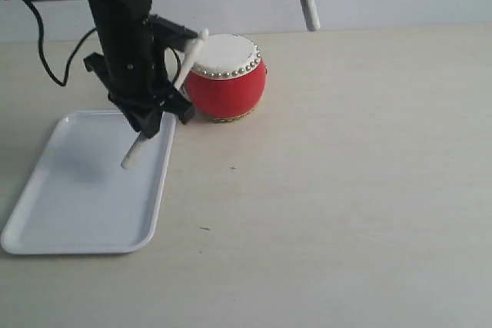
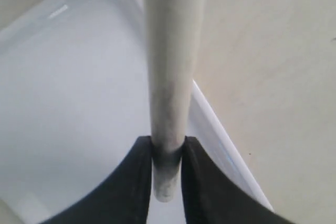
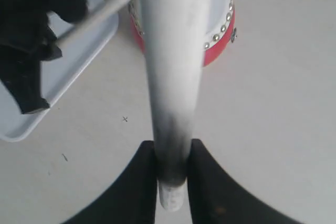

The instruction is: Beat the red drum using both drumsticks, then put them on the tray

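I have the exterior camera off the table [image 1: 346, 190], tilted down across it at middle range, taking in the tray [image 1: 77, 190] and the red drum [image 1: 227, 90]. My left wrist camera looks along the left drumstick [image 2: 170, 77], very close above a tray corner. Right wrist camera rides higher, sighting down the right drumstick [image 3: 173, 77] at drum and tray edge; the tray is in all three views, the drum in two.

No text, label, brand, number or sign can be read anywhere here
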`<state>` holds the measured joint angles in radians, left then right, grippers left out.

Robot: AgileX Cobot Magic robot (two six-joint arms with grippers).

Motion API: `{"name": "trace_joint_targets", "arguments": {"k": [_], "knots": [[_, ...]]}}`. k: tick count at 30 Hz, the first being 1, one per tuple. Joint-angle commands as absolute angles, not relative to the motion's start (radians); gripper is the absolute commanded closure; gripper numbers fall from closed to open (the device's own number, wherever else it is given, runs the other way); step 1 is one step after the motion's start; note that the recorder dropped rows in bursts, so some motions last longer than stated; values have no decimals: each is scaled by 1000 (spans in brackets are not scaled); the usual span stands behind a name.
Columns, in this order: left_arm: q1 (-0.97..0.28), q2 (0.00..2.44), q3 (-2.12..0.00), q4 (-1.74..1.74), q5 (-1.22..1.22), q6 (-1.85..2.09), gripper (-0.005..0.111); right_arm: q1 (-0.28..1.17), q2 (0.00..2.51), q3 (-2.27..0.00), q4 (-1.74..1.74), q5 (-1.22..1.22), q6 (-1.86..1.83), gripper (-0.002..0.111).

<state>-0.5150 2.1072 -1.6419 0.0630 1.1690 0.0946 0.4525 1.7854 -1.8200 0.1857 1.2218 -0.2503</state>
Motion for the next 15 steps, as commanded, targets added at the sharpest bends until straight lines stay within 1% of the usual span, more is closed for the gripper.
{"name": "trace_joint_targets", "arguments": {"k": [1,4,8,11,15], "knots": [[-512,2190,-1690,71,1221,120,107,453,1736,-1821,181,1221,-266,108],[-509,2190,-1740,71,1221,105,107,453,1746,-1821,181,1221,-266,108],[-518,2123,-1771,66,1221,95,107,453,1804,-1821,183,1221,-266,108],[-529,1988,-1771,63,1221,95,107,453,1950,-1821,183,1221,-266,108],[-529,1888,-1771,63,1221,90,107,453,2104,-1821,189,1221,-265,108]]}}
